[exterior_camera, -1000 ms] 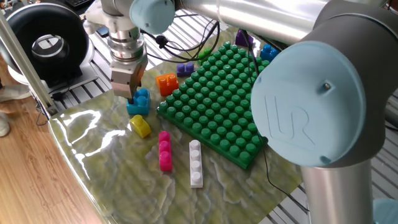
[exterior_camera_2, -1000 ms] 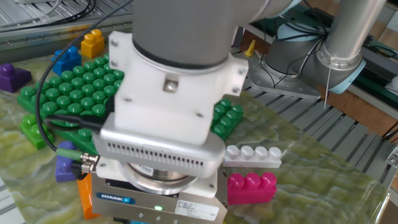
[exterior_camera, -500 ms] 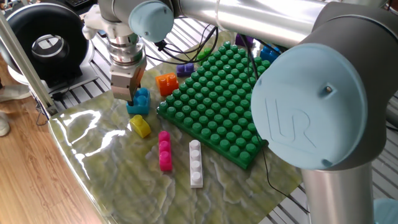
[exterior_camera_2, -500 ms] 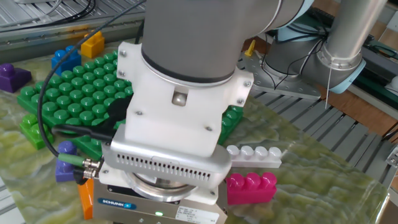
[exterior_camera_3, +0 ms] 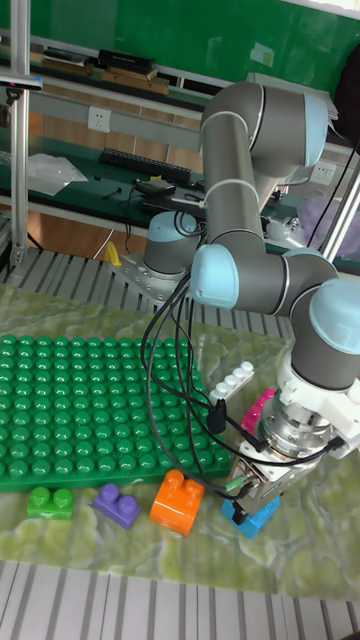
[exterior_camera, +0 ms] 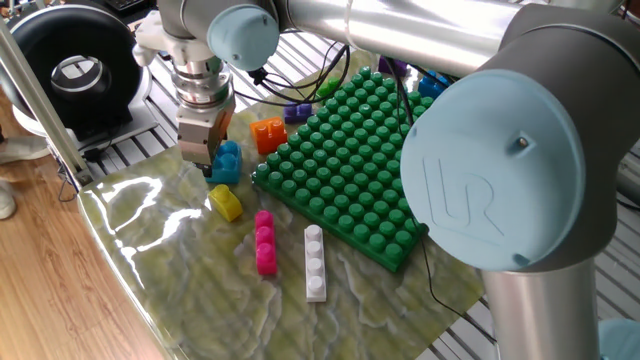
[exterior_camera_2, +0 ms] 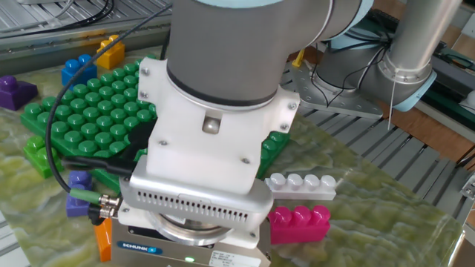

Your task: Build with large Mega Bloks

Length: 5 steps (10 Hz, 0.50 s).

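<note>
Pincer [exterior_camera: 205, 160] pointing straight down at the desk's near corner, seemingly closed on the light blue Mega Blok [exterior_camera: 226, 161] directly beneath it, short block, just beside the green baseplate [exterior_camera: 350, 160] edge

We see our arm [exterior_camera_3: 255, 200] bent low, wrist turned downward, the gripper [exterior_camera: 206, 160] pointing straight down with its fingers [exterior_camera: 200, 152] closed on the light blue block.
</note>
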Each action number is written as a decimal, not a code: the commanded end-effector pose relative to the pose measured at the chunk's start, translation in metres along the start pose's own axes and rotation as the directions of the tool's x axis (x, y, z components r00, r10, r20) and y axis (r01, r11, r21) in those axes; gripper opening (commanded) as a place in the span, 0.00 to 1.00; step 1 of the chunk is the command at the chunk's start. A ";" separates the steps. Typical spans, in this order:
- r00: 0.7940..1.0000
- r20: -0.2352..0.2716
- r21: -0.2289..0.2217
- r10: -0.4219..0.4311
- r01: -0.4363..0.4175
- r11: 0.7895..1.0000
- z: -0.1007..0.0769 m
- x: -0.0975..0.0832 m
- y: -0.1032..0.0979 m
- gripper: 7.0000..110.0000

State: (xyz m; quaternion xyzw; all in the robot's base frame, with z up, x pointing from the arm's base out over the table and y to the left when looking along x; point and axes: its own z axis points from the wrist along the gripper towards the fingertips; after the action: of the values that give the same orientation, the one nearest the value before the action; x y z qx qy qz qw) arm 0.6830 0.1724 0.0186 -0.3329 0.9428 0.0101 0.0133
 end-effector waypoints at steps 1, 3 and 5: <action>1.000 0.005 -0.010 0.010 -0.010 1.000 0.003 -0.001 0.000 0.79; 1.000 -0.004 -0.004 0.016 -0.016 1.000 0.004 0.002 -0.003 0.79; 1.000 -0.006 -0.003 0.016 -0.016 1.000 0.006 0.004 -0.004 0.79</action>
State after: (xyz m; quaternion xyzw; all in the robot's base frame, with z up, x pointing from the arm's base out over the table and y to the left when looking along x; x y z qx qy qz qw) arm 0.6824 0.1685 0.0135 -0.3301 0.9439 0.0071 0.0100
